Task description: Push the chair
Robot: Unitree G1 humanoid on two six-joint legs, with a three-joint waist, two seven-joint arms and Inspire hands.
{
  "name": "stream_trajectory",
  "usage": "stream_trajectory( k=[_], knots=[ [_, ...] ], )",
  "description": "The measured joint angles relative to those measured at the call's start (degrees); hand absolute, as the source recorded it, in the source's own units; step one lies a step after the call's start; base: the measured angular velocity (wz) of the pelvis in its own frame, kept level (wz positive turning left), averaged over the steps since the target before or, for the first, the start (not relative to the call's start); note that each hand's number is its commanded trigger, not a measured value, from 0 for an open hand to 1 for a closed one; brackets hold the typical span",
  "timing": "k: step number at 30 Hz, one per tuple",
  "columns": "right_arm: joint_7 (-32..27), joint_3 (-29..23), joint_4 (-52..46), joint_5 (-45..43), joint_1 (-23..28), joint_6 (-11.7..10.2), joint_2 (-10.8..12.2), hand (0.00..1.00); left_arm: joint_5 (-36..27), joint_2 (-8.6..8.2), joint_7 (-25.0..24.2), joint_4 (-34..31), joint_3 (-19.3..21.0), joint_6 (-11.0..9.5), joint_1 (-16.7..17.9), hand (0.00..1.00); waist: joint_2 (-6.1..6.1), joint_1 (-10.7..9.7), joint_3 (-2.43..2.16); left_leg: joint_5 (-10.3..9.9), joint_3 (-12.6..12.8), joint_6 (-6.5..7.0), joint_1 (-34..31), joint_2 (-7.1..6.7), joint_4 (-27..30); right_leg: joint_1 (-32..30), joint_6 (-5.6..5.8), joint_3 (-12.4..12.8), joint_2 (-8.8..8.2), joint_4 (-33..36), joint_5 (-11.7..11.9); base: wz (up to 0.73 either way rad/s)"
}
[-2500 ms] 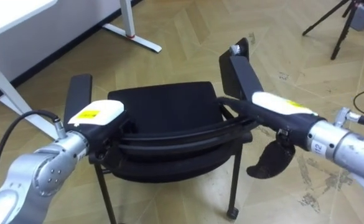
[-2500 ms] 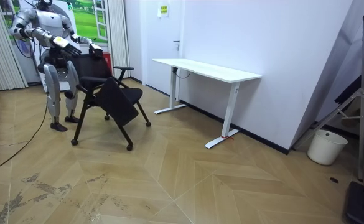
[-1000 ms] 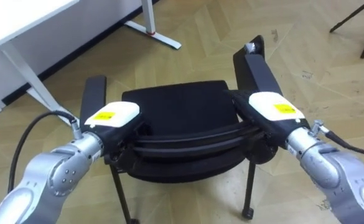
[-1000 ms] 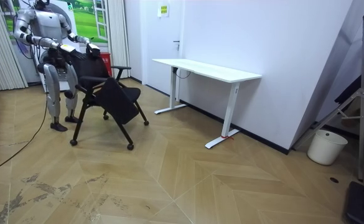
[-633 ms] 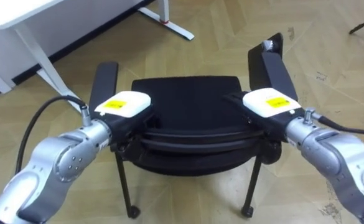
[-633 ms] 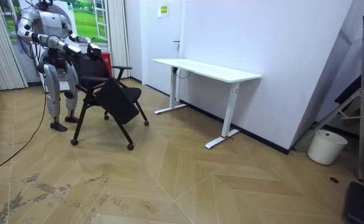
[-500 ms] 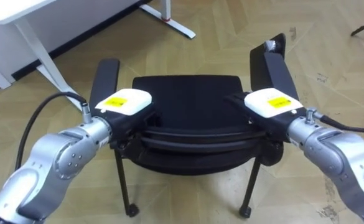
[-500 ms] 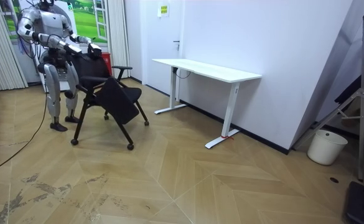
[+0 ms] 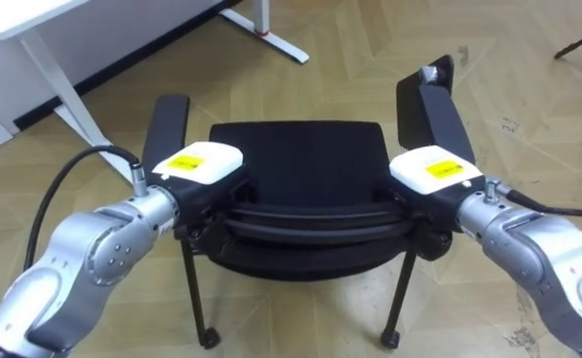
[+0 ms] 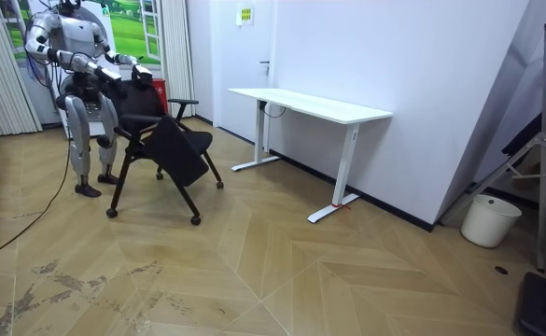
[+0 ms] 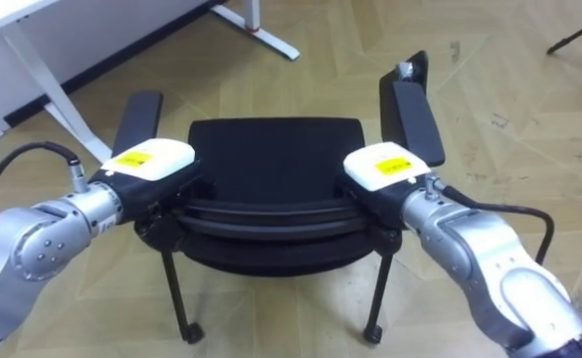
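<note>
Centrally, a black chair (image 9: 300, 159) on small casters stands on a herringbone wood floor (image 10: 254, 261), seen from above and behind by the robot. The chair's seat is flat and dark, and its curved backrest (image 9: 310, 214) is the part of the chair nearest the robot. A padded armrest runs forward on each side of the seat, the left armrest (image 9: 167, 124) and the right armrest (image 9: 432, 109).

The left robot hand (image 9: 199, 164) rests on the left end of the chair's backrest, palm down, its white back plate with a yellow sticker facing up. The right robot hand (image 9: 430, 167) rests the same way on the right end of the backrest. The fingers of both reach over the dark top edge of the chair and are lost against it, so I cannot tell whether they are curled round the backrest or lie straight on it.

In the room view the robot stands upright directly behind the chair, both arms held out forward to its backrest. A white desk (image 10: 310, 105) on thin white legs stands ahead of the chair against a white wall, on the room view's right of the chair and apart from it. In the eye views its corner lies ahead and to the left of the chair. A white bucket (image 10: 490, 220) sits on the floor well beyond the desk, far from the chair
</note>
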Motion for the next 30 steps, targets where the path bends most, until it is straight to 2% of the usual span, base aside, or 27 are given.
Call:
stream_trajectory(
  k=[6, 11, 22, 30],
  knots=[
    [-2.8, 0.0, 0.0, -1.8, 0.3, -3.3, -1.1, 1.0, -0.4, 1.28, 0.0, 0.0, 0.1, -0.1, -0.2, 1.0, 0.45, 0.1, -0.04, 0.0, 0.7, 0.0, 0.0, 0.08, 0.1, -0.1, 0.0, 0.4, 0.02, -0.1, 0.0, -0.04],
    [-4.5, 0.1, 0.0, -2.9, 0.3, -5.5, -2.3, 1.0, -0.6, 1.52, 0.1, 0.0, 0.1, -0.3, -0.2, 1.0, 0.78, 0.1, -0.02, 0.0, 0.6, 0.0, 0.0, 0.02, 0.1, 0.1, 0.0, 0.5, -0.05, -0.1, 0.0, 0.0],
    [-8.7, 0.7, 1.4, -3.1, 0.3, -7.5, -2.9, 1.0, -0.6, 2.54, 0.3, 0.0, -0.1, -0.3, -0.2, 1.0, 0.95, -0.2, 0.03, 0.0, 0.6, 0.0, 0.2, 0.04, 0.1, 1.0, 0.0, 0.2, -0.12, -0.9, 0.0, 0.01],
    [-10.3, 2.4, 1.4, -3.1, 0.3, -7.6, -4.1, 1.0, -0.6, 2.9, 1.0, 0.5, -0.5, -0.5, -0.2, 1.0, 0.83, 0.1, -0.02, 0.0, 0.8, -0.01, 0.4, 0.23, 0.4, 1.4, 0.0, -0.4, -0.18, -0.9, 0.0, 0.0]
  ],
)
